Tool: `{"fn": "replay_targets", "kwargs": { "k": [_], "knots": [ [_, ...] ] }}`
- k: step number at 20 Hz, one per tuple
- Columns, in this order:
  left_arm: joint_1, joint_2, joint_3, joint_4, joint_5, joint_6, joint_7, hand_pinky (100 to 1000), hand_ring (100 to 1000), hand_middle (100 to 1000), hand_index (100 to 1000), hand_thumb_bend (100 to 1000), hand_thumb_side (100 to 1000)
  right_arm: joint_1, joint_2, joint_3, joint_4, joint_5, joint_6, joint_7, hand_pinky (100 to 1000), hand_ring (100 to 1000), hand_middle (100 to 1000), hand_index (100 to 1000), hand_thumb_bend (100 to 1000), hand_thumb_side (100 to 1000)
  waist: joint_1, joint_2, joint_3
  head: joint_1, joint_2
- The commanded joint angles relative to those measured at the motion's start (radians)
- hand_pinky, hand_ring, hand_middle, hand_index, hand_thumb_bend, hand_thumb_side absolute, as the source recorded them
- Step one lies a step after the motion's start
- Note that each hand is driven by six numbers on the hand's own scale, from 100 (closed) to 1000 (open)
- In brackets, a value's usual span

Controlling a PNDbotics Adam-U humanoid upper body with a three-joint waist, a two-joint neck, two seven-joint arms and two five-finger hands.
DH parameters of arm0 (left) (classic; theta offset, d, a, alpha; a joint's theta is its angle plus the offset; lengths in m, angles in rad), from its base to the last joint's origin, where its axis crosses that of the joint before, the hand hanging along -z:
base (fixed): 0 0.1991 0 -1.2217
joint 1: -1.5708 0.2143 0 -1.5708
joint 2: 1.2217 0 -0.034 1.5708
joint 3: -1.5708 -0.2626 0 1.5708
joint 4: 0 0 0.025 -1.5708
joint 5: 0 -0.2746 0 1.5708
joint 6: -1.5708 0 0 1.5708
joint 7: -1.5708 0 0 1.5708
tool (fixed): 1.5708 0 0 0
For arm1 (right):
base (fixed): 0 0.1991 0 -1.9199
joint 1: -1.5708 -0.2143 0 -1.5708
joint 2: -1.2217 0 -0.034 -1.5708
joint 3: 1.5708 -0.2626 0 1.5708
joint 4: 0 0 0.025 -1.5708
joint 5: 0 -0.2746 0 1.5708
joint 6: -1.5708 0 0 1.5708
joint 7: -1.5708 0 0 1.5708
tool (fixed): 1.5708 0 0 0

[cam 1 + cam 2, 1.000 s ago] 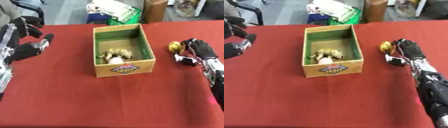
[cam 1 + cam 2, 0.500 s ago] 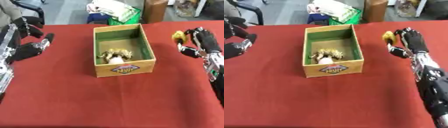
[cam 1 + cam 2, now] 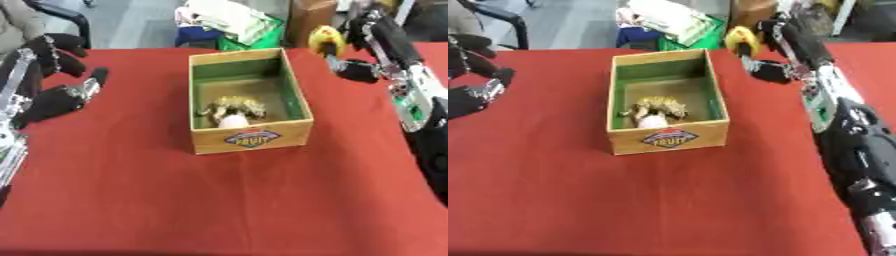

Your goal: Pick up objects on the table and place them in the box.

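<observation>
A wooden box (image 3: 252, 138) with a green lining stands in the middle of the red table (image 3: 219, 200). Inside it lie a spiky tan thing (image 3: 234, 105) and a pale rounded thing (image 3: 233, 120). My right hand (image 3: 363, 32) is raised above the table beyond the box's far right corner, shut on a small yellow object (image 3: 325, 38). At the left edge my left hand (image 3: 51, 82) hovers open, holding nothing, fingers pointing sideways toward the box.
Beyond the table's far edge sit a green crate with pale cloth (image 3: 236, 22) and a brown cardboard box (image 3: 311, 15). A chair (image 3: 66, 17) shows at the far left.
My right hand has lifted the yellow object off the table at the right and carried it up and leftward toward the box's far right corner. The left hand stays put.
</observation>
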Motion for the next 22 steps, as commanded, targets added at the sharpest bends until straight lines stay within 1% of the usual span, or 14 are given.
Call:
{"fn": "replay_targets", "kwargs": {
  "k": [1,3,5,6,7,8,9,10,12,14,16,19,20,22],
  "knots": [
    [-0.015,0.015,0.01,-0.013,0.004,-0.003,-0.008,594,568,583,745,418,186,-0.027,0.023,0.012,-0.008,0.02,-0.051,0.048,349,491,243,257,100,383,0.0,-0.018,0.006,-0.002,-0.007],
    [-0.016,0.014,0.009,-0.014,0.005,-0.004,-0.011,595,568,583,745,418,186,-0.023,0.042,0.012,0.012,0.057,-0.071,0.072,374,505,272,290,100,442,0.0,-0.017,0.012,-0.002,-0.009],
    [-0.016,0.013,0.01,-0.016,0.006,-0.005,-0.011,595,569,583,746,417,186,-0.017,0.053,0.011,0.028,0.095,-0.09,0.087,404,525,336,366,106,550,0.001,-0.015,0.018,-0.003,-0.01],
    [-0.015,0.013,0.01,-0.016,0.007,-0.005,-0.011,595,569,583,746,418,185,-0.015,0.057,0.012,0.033,0.112,-0.1,0.092,424,542,381,420,128,594,0.001,-0.015,0.019,-0.002,-0.01],
    [-0.015,0.012,0.011,-0.017,0.007,-0.005,-0.01,595,569,583,746,419,185,-0.013,0.06,0.012,0.037,0.127,-0.11,0.095,443,558,434,496,191,642,0.001,-0.015,0.02,-0.002,-0.009],
    [-0.014,0.012,0.012,-0.017,0.007,-0.005,-0.01,595,568,583,746,418,185,-0.012,0.061,0.013,0.039,0.141,-0.121,0.098,492,603,524,623,298,685,0.001,-0.014,0.021,-0.003,-0.009],
    [-0.014,0.012,0.012,-0.016,0.008,-0.005,-0.01,595,568,583,746,418,185,-0.011,0.062,0.016,0.04,0.155,-0.135,0.105,522,640,600,705,366,709,0.001,-0.014,0.021,-0.003,-0.009],
    [-0.014,0.012,0.012,-0.016,0.009,-0.005,-0.01,595,568,583,746,419,185,-0.01,0.063,0.015,0.041,0.165,-0.146,0.11,550,675,672,755,408,722,0.001,-0.014,0.02,-0.003,-0.009],
    [-0.014,0.011,0.011,-0.016,0.01,-0.005,-0.011,596,569,583,747,419,185,-0.009,0.062,0.011,0.042,0.173,-0.159,0.114,600,732,771,816,453,738,0.0,-0.015,0.019,-0.002,-0.01],
    [-0.013,0.011,0.011,-0.015,0.01,-0.006,-0.011,595,568,583,747,420,186,-0.006,0.058,0.007,0.04,0.17,-0.162,0.118,617,750,802,826,454,737,0.0,-0.016,0.017,-0.001,-0.01],
    [-0.01,0.011,0.013,-0.015,0.01,-0.006,-0.009,595,568,583,746,419,185,-0.003,0.052,0.0,0.032,0.147,-0.155,0.115,604,745,795,816,413,717,0.0,-0.017,0.015,-0.001,-0.01],
    [-0.003,0.011,0.017,-0.013,0.011,-0.007,-0.005,595,568,582,745,421,185,0.001,0.034,-0.001,0.007,0.085,-0.144,0.114,589,737,771,798,297,630,0.0,-0.018,0.013,0.003,-0.01],
    [0.001,0.011,0.019,-0.012,0.01,-0.008,-0.004,594,568,582,745,420,185,0.002,0.024,0.001,-0.004,0.056,-0.142,0.118,584,734,760,790,239,591,0.0,-0.019,0.012,0.004,-0.01],
    [0.009,0.011,0.023,-0.008,0.009,-0.009,-0.001,595,568,582,744,419,186,0.006,-0.002,0.005,-0.03,-0.014,-0.143,0.128,566,724,742,779,163,528,-0.002,-0.019,0.011,0.005,-0.009]
  ]
}}
